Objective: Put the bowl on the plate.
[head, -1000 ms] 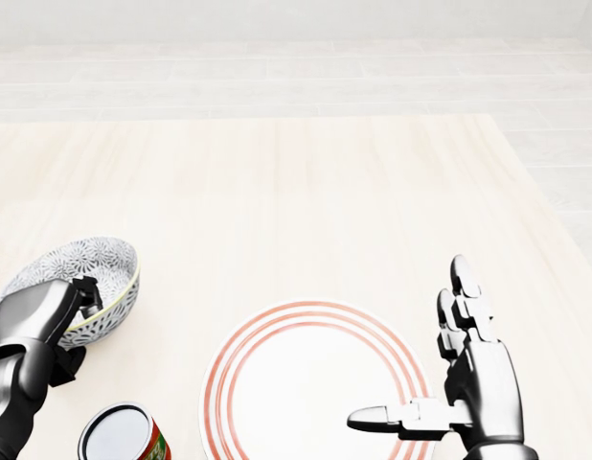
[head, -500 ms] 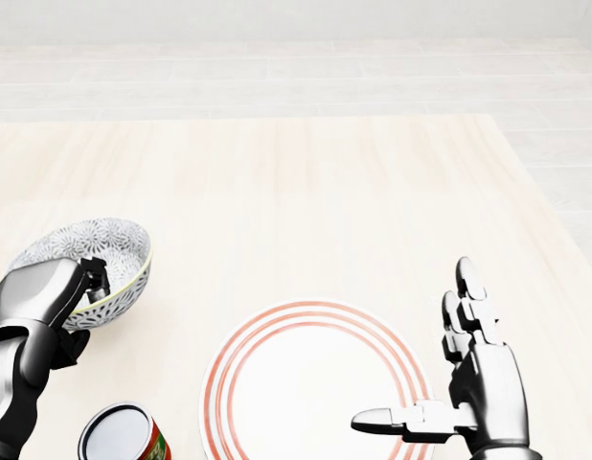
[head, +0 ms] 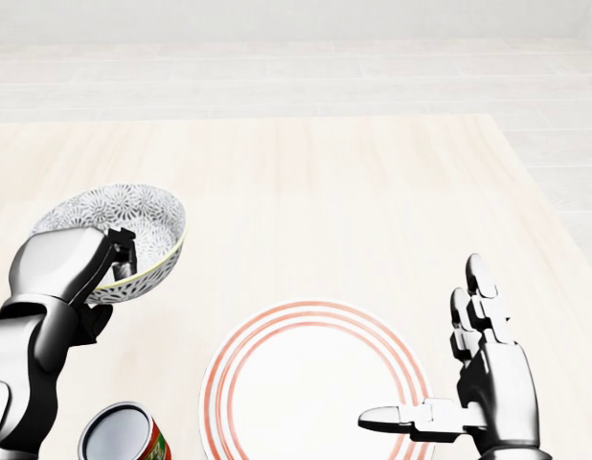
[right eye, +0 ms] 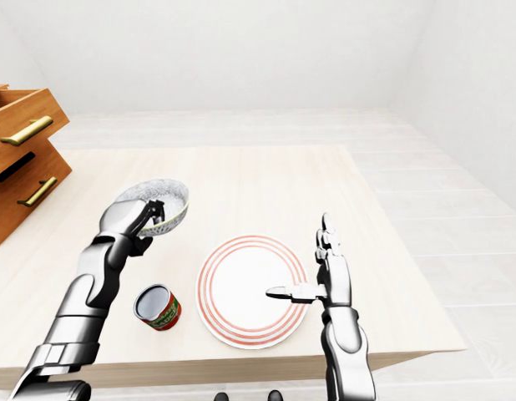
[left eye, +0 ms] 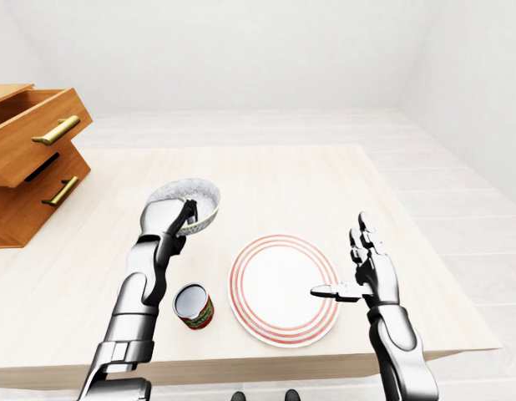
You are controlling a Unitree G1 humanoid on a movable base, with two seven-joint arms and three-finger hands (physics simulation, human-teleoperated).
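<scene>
My left hand (head: 80, 273) is pinched on the near rim of the bowl (head: 133, 225), one finger hooked inside the wall and the rest of the hand behind the outside; the bowl looks clear of the table (head: 325, 192), tilted with its mouth facing up and away in the head view. It sits up and left of the plate (head: 310, 383), not over it yet. The bowl looks like glazed ceramic: rigid, slick, chippable, and moderately heavy for a one-sided rim pinch, so I expect it to want to rotate about the grip. A rim hold is the only real option; keep it firm and level out before lowering. My right hand (head: 488, 383) is spread flat, holding nothing, at the plate's right edge. A can (head: 124, 436) stands just left of the plate, under my travel path.
</scene>
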